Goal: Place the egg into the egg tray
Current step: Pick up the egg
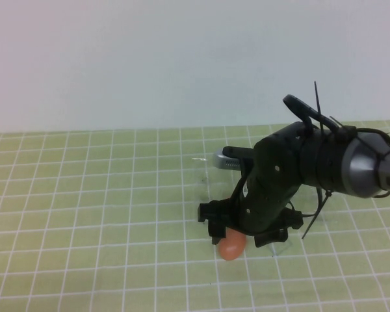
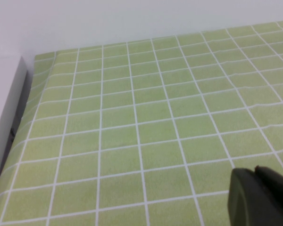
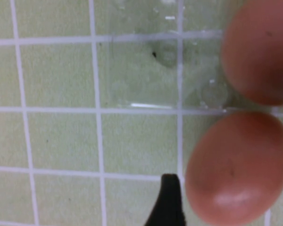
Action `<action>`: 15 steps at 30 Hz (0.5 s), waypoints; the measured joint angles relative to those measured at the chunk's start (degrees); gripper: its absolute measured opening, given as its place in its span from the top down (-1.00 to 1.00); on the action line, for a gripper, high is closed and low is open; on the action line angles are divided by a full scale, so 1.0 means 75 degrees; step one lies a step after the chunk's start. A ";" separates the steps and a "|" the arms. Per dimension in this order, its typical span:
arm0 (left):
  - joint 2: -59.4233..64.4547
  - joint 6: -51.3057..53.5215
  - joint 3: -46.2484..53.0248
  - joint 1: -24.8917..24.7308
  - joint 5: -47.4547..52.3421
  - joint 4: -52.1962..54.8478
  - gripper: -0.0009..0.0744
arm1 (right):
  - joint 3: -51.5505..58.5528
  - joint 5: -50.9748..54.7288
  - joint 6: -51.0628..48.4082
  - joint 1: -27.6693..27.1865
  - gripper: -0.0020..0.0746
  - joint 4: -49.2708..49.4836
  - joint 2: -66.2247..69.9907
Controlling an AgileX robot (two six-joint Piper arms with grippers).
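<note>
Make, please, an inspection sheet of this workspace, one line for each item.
Surface: green grid mat, lying flat.
Job's things: egg on the mat under the right gripper; second egg beside it, at the edge of the clear egg tray.
Clutter: nothing seen.
Grippers: right gripper open, low over the egg; left gripper above bare mat, outside the high view.
Cables: black cable ties on the right arm.
Surroundings: white wall.

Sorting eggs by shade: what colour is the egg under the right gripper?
Orange-brown egg, smooth; clearest in the right wrist view.
</note>
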 joint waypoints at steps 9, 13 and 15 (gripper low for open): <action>0.0000 0.0000 0.0000 0.0000 0.0000 0.0000 0.98 | -0.0470 0.0064 0.0046 0.0007 -0.59 -0.0296 0.0484; 0.0000 0.0000 0.0000 0.0000 0.0000 0.0000 0.98 | -0.0598 0.0212 0.0017 0.0007 -0.54 -0.0350 0.0580; 0.0000 0.0000 0.0000 0.0000 0.0000 0.0000 0.98 | -0.0629 0.0319 -0.0082 0.0007 -0.48 -0.0401 0.0616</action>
